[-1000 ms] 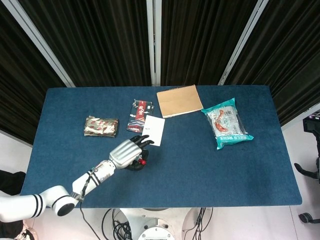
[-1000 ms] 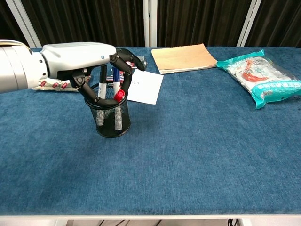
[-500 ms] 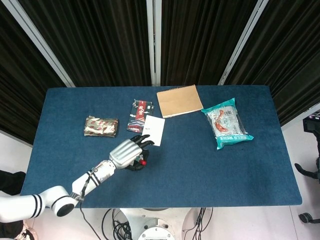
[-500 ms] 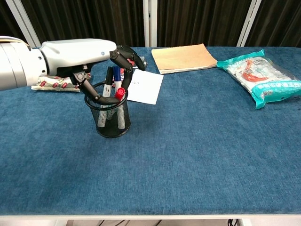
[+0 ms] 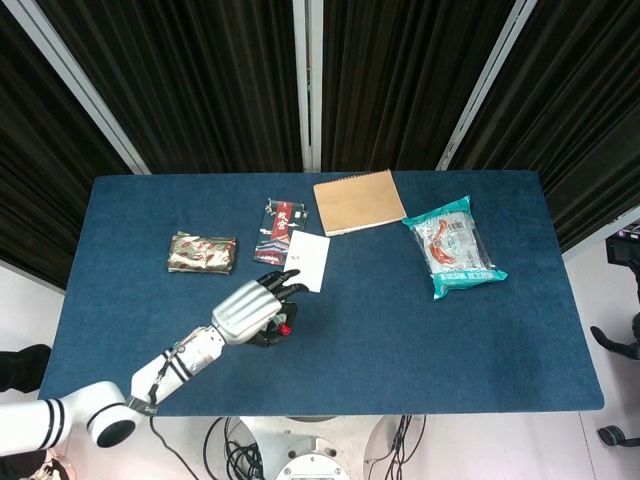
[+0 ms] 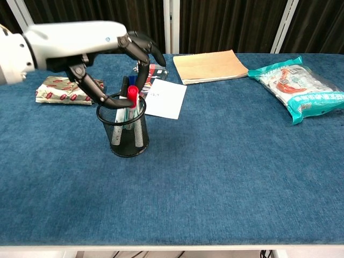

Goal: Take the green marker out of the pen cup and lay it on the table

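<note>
Over the black mesh pen cup (image 6: 123,130) near the table's (image 6: 226,161) front left, the left hand (image 6: 115,59) curls down, its fingers (image 6: 141,80) above the rim around a marker's red cap. It pinches that marker. The red-capped marker (image 6: 131,95) stands tallest (the green marker is not distinguishable).
</note>
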Robot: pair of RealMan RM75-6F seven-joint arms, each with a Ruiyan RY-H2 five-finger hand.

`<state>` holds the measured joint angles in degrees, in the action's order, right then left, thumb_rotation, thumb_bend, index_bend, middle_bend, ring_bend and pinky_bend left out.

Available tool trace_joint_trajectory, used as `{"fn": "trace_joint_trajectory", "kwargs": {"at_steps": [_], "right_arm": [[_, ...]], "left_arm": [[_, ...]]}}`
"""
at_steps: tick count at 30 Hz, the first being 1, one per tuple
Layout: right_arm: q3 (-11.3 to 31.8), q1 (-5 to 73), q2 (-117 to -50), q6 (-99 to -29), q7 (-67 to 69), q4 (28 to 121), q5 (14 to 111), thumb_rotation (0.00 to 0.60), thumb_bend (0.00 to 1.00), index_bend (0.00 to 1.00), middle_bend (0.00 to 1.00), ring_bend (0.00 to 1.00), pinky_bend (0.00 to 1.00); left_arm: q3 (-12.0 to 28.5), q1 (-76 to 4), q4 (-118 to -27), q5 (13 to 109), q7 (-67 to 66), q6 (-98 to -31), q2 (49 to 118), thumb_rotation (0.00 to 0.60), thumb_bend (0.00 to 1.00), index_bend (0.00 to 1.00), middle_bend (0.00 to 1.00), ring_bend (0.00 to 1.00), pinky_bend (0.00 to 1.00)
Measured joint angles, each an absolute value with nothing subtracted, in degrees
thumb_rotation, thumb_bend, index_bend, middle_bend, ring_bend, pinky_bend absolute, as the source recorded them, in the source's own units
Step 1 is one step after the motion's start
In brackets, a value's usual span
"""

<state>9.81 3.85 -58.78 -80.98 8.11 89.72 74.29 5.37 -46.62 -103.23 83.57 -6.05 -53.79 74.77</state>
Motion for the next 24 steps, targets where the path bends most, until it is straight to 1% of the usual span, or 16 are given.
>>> {"fn": "trace_joint_trajectory", "kwargs": {"at_steps": [7,13,17,20,24], "right_arm": [[10.0,3.8,-58.6,-81.2,7.9,90.1,74.2,0.600,0.09,0.00,0.00,0.00,0.00],[9.8,4.0,-59.0,-81.1,7.3,90.1,74.4,0.600,0.10,0.00,0.00,0.00,0.00],[9.8,4.1,-59.2,-81.1,6.7,90.2,74.4,0.600,0.10,0.00,0.00,0.00,0.00],[9.9,4.1,-59.4,-81.4,5.6,90.2,74.3,0.600,0.10,0.00,0.00,0.00,0.00],[10.1,4.2,-59.8,-81.8,4.3,90.5,73.9,0.600,0.10,0.00,0.00,0.00,0.00]], "left_arm": [[6.3,-43.7,-109.8,85.1,-6.3,-59.5,67.4,0.600,0.29,0.63,0.18,0.00,0.17],[7.3,-39.6,-112.0,84.7,-3.6,-64.8,60.8,0.600,0.30,0.64,0.19,0.00,0.17],[7.2,-38.5,-109.6,82.8,-0.7,-64.8,60.2,0.600,0.30,0.64,0.20,0.00,0.17],[7.4,-38.1,-105.6,81.1,1.4,-64.1,61.1,0.600,0.30,0.63,0.20,0.00,0.17],[7.6,-38.3,-98.1,78.6,5.0,-61.8,64.1,0.600,0.30,0.63,0.20,0.00,0.17]]}}
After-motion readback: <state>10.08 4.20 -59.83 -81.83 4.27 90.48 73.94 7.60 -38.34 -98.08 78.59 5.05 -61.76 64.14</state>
